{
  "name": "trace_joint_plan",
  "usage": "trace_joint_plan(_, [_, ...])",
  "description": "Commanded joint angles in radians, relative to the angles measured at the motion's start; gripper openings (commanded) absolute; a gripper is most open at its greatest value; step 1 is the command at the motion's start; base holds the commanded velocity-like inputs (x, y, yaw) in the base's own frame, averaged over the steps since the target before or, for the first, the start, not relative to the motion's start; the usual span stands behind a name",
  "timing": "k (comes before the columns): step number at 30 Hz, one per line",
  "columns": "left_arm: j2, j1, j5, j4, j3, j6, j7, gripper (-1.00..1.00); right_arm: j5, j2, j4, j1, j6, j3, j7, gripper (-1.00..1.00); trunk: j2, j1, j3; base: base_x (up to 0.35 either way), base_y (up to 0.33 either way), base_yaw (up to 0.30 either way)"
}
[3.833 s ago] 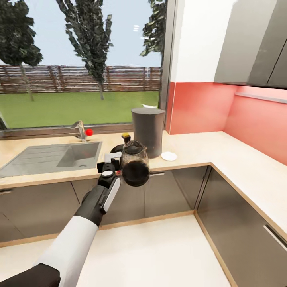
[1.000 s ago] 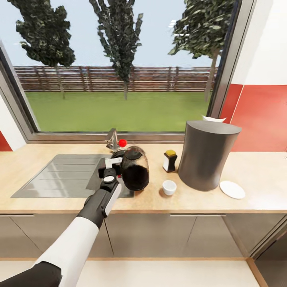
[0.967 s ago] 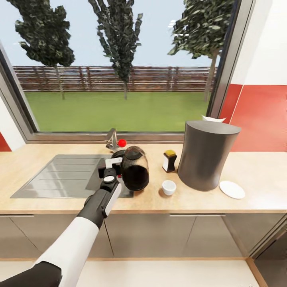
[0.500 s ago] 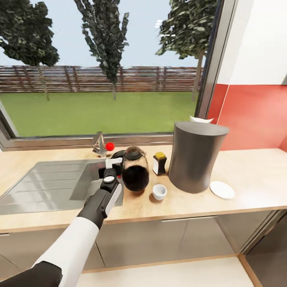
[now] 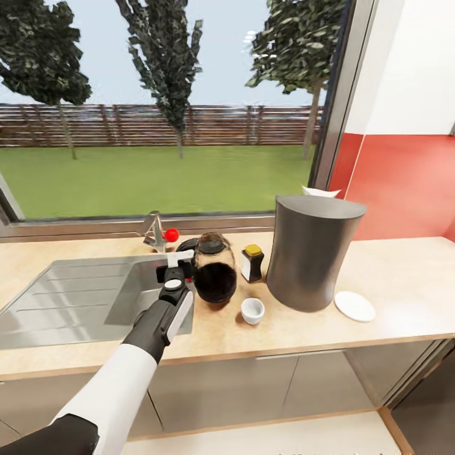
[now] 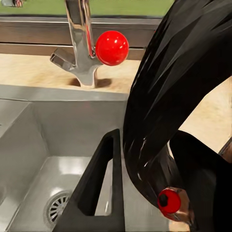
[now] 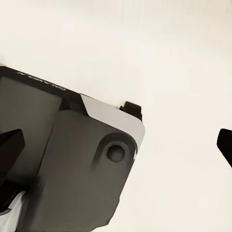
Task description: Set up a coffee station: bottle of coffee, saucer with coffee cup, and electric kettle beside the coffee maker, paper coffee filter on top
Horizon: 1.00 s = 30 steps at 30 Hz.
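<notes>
My left gripper (image 5: 179,263) is shut on the black loop handle (image 6: 174,96) of the glass electric kettle (image 5: 213,273). I hold the kettle low over the countertop (image 5: 404,272), between the sink and the coffee cup (image 5: 253,310); whether it touches the counter I cannot tell. The tall grey coffee maker (image 5: 313,253) stands to the right. The yellow-capped bottle of coffee (image 5: 253,263) sits beside it on the left, and the white saucer (image 5: 354,306) lies bare on its right. A white paper filter (image 5: 318,191) peeks up behind the coffee maker's top. My right gripper (image 7: 118,144) hangs open over pale floor.
The steel sink (image 5: 76,297) lies left of the kettle, with its faucet (image 5: 153,229) and red knob (image 5: 170,234) at the back. The left wrist view has the basin (image 6: 48,159) and drain (image 6: 60,208) right under the gripper. A window runs behind the counter, with a red wall at right.
The camera has come closer to the counter and swung slightly. The kettle stays held in my left gripper and now sits over the counter by the sink instead of in front of the cabinets.
</notes>
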Motion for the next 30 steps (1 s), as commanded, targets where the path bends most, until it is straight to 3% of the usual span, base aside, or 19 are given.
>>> trace_joint_plan(1, [0.001,-0.001,0.005,-0.002,-0.003,0.003,0.009,-1.0,0.007,0.0,-0.002,0.0,0.005,-0.008,0.006,1.0,-0.002,0.0,-0.002,0.0,0.0,-0.214])
trace_joint_plan(7, [0.001,-0.001,0.005,-0.002,-0.003,0.003,0.009,-1.0,0.007,0.0,-0.002,0.0,0.006,-0.008,0.006,1.0,-0.002,0.0,-0.002,0.0,0.0,-0.139])
trace_joint_plan(25, [0.003,-0.001,0.006,0.029,-0.002,-0.006,0.009,-1.0,0.007,0.002,-0.001,0.0,0.006,-0.006,0.005,1.0,-0.002,0.0,-0.002,0.057,0.0,-0.003])
trace_joint_plan(30, [0.003,-0.001,0.007,0.04,0.0,-0.02,0.009,-1.0,0.007,0.002,-0.001,0.0,0.006,-0.006,0.005,1.0,-0.002,0.0,-0.002,0.224,0.0,0.0])
